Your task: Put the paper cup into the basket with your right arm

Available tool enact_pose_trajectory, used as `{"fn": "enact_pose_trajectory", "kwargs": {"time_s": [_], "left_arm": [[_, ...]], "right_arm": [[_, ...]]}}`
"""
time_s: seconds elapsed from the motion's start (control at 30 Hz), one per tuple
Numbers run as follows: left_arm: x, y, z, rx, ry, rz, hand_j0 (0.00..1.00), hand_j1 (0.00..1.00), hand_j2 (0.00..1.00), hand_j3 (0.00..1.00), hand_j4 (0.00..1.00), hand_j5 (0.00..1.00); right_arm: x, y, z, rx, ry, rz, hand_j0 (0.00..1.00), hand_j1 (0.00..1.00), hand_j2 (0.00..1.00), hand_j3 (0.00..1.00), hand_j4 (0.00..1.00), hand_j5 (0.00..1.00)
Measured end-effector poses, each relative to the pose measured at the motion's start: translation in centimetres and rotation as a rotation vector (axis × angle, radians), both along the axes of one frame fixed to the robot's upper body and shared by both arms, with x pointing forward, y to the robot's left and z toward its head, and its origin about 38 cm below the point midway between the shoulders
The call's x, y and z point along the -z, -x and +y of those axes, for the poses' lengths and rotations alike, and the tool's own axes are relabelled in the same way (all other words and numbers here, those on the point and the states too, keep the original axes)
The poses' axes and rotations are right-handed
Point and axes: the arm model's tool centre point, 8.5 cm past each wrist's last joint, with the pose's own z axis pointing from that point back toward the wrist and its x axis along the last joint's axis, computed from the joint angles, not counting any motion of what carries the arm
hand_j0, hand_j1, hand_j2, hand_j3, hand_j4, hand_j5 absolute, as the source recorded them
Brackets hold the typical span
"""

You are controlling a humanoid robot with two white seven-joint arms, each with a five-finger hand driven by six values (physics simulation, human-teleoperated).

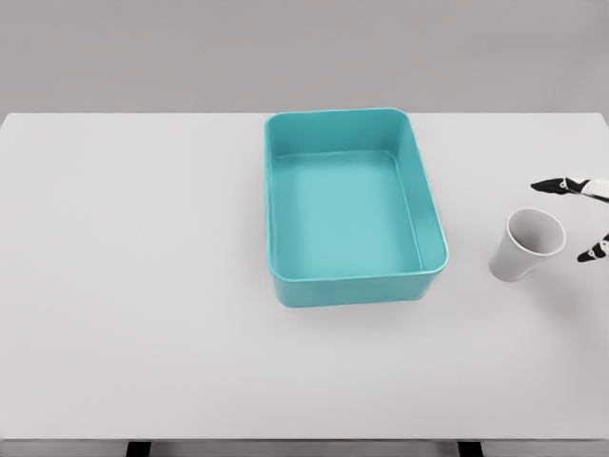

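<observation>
A white paper cup (525, 245) stands on the white table, tilted with its mouth toward the right, just right of the basket. The teal rectangular basket (433, 214) sits at the table's middle with nothing inside it. My right hand (580, 219) enters at the right edge; only its fingertips show, one (557, 186) above the cup's rim and one (595, 253) to the right of it. The fingers are spread apart and hold nothing, standing a short gap from the cup's mouth. The left arm does not show.
The white table (143, 286) stretches wide to the left of the basket. Its front edge runs along the bottom of the view, and dark legs show beneath it.
</observation>
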Motion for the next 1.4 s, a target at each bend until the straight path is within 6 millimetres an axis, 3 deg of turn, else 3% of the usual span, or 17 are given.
{"fn": "enact_pose_trajectory", "kwargs": {"time_s": [1.4], "left_arm": [[0.0, 0.0, 0.0, 0.0, 0.0, 0.0, 1.0, 1.0, 1.0, 1.0, 1.0, 1.0]], "right_arm": [[1.3, 0.5, 3.2, -0.103, -0.005, 0.038, 1.0, 1.0, 1.0, 1.0, 1.0, 1.0]]}}
